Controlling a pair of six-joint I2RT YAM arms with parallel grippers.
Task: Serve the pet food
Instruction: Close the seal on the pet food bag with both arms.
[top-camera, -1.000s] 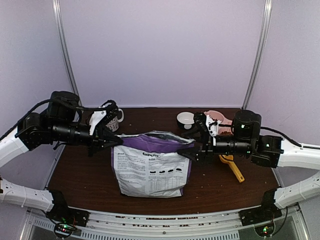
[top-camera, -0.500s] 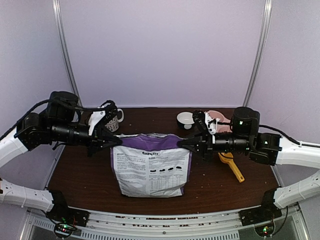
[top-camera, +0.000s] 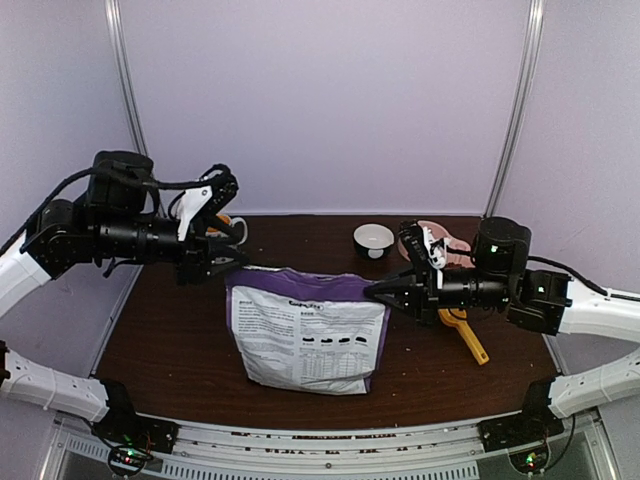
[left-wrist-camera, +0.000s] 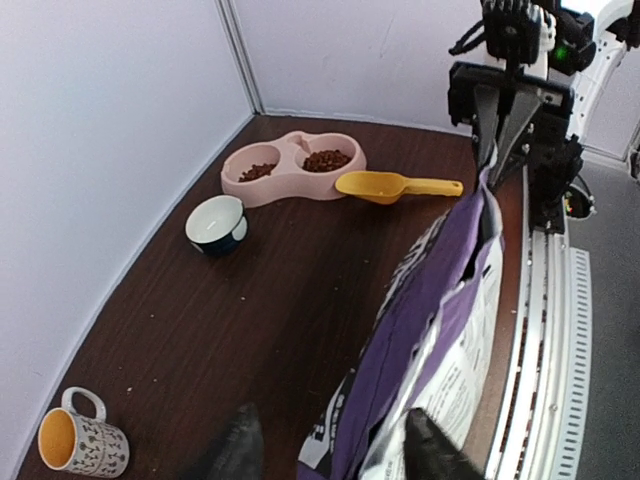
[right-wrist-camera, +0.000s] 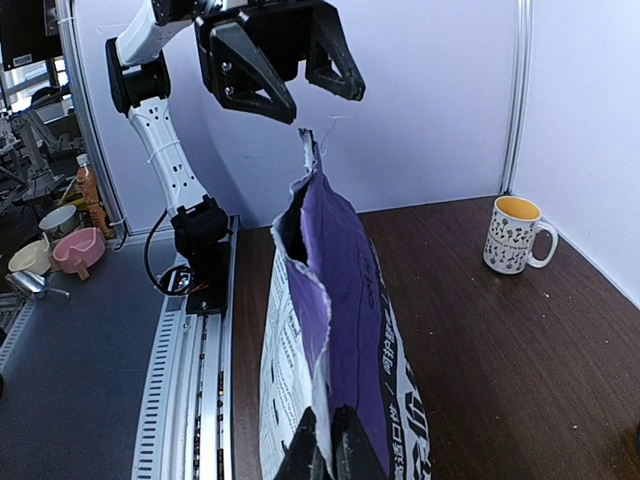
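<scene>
At the right corner of the bag (top-camera: 305, 335) the right claw (top-camera: 372, 290) pinches its edge, likely steadying it, while the left claw (top-camera: 238, 252) hangs spread just above its left corner.

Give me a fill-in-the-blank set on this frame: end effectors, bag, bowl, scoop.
1. The right end effector is shut on the top corner of the pet food bag, whose upper band is ____.
2. The left end effector stands ____, gripping nothing.
3. Both compartments of the pink double bowl hold ____.
4. The scoop beside that bowl is ____.
Missing: purple; open; kibble; yellow.
</scene>
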